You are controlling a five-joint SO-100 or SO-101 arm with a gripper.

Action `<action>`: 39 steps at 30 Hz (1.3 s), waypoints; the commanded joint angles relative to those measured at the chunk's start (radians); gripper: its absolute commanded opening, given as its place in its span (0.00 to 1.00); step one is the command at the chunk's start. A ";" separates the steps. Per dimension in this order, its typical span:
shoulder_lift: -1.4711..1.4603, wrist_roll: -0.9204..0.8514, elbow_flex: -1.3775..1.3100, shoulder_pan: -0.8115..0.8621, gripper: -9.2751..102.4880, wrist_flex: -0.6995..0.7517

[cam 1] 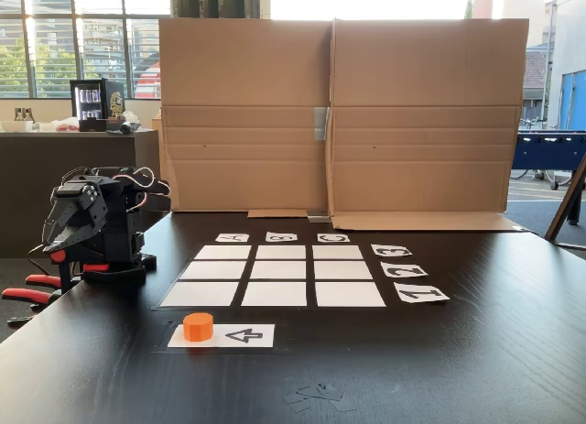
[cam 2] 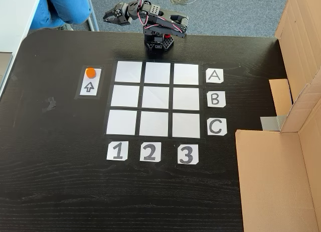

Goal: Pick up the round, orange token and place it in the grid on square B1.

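Setting: a dark wood-grain table (cam 1: 513, 351), with a tall brown cardboard screen (cam 1: 339, 113) standing along its far edge in a fixed view.

Arm: the small black robot arm (cam 2: 158, 29) sits folded on its base at the table's far edge in a fixed view, just beyond the grid's top row.

Gripper: the black two-finger gripper (cam 1: 53, 233) points to the left in a fixed view, tilted slightly down, off the table surface; its fingers look drawn together and hold nothing.

Token: the small round bright orange plastic token (cam 2: 90, 72) rests on the far end of a white card with a black arrow (cam 2: 89, 86), just left of the grid.

Grid: the three-by-three grid of white paper rectangles (cam 2: 156, 98) lies flat mid-table, with letter tags A, B, C (cam 2: 214, 98) down its right side and number tags 1, 2, 3 (cam 2: 148, 152) along its near side.

Square B1: the plain white square B1 (cam 2: 124, 96), middle row, left column, is bare.
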 commanded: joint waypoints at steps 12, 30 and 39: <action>0.006 0.006 0.003 0.006 0.08 -0.020; -0.026 0.002 -0.002 -0.008 0.11 -0.046; -0.219 0.000 -0.101 -0.026 0.23 -0.091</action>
